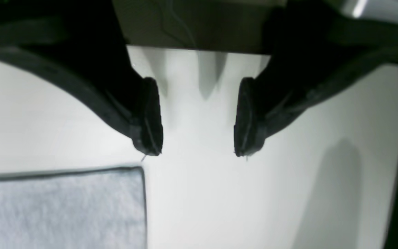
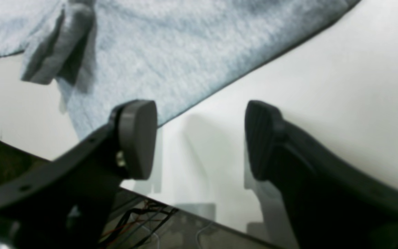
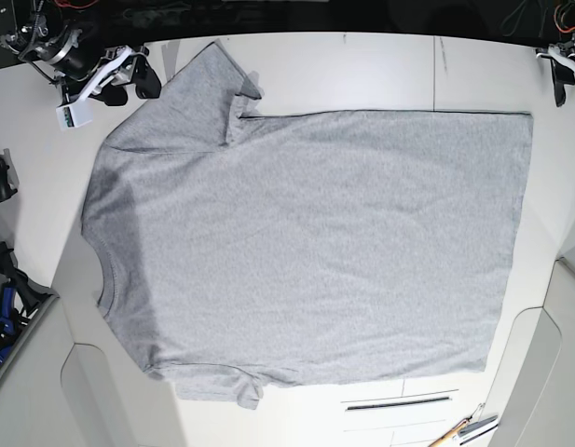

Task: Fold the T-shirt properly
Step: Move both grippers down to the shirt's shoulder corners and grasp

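Both grippers hang open: the right one (image 3: 136, 78), upper left of the base view, sits way closer, its sleeve of the T-shirt (image 3: 306, 242) just toward frame center.

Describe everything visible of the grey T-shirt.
The heather-grey, soft-looking knit T-shirt lies mostly flat and unfolded on the white table, its visible face plain. In the base view its straight hem end points right, the shoulders and curved neck opening left. The upper sleeve spreads outward, with a raised crease where it meets the body; the lower sleeve looks bunched beneath the edge. Shallow wrinkles cross the left part. Neither claw appears to grip it.
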Motion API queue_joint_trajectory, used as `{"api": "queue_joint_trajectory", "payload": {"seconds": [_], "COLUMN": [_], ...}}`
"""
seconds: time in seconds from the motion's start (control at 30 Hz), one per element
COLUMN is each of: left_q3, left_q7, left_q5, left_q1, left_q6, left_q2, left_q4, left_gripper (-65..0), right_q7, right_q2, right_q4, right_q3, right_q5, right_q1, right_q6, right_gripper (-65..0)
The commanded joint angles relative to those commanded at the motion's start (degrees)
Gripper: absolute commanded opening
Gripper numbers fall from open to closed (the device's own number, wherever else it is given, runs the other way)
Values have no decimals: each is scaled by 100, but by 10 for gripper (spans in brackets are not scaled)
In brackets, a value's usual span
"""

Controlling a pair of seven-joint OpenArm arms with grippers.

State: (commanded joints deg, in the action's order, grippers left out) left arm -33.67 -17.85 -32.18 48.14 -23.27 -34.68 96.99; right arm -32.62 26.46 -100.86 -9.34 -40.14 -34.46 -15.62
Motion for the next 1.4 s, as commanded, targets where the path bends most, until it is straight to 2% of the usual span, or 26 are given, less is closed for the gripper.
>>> {"api": "queue_joint_trajectory", "payload": {"seconds": [0.07, 0.13, 0.37, 0.53, 0.7, 0.87, 1.1, 1.17, 1.3, 1.4], "left_q3": [0, 0, 0, 2, 46, 417, 951, 1034, 1040, 1040], "left_q7": [-273, -433, -944, -942, -951, -988, -1373, -1572, -1764, -1875], "left_q5": [-400, -782, -1792, -1825, -2087, -2138, -2216, -2282, -2334, -2334], "left_q1": [-297, -584, -1231, -1368, -1401, -1473, -1766, -1764, -1762, -1762], "left_q6": [-140, -540, -1309, -1325, -1327, -1327, -1327, -1370, -1635, -1673], "left_q2": [-46, -57, -59, -57, -57, -52, -57, -48, -24, -26], "left_q4": [-334, -660, -1742, -1880, -1880, -1880, -1880, -1880, -1880, -1878], "left_gripper": [-287, -287, -287, -287, -287, -287, -287, -287, -287, -288], "right_q7": [-48, -87, -92, -90, -90, -87, -87, -87, -87, -85], "right_q2": [0, -2, -153, -273, -284, -286, -284, -284, -286, -358], "right_q4": [0, 0, 0, 0, 0, 0, 0, 0, 0, 0], "right_q3": [0, 0, 15, 33, 59, 59, 59, 59, 59, 59], "right_q5": [-120, -297, -295, -297, -299, -299, -295, -293, -297, -297], "right_q1": [-2, -2, -2, -2, -2, 0, 0, 0, -2, 0], "right_q6": [-136, -168, -179, -179, -181, -179, -179, -179, -179, -175], "right_gripper": [-247, -247, -247, -247, -247, -247, -247, -247, -247, -247]}}
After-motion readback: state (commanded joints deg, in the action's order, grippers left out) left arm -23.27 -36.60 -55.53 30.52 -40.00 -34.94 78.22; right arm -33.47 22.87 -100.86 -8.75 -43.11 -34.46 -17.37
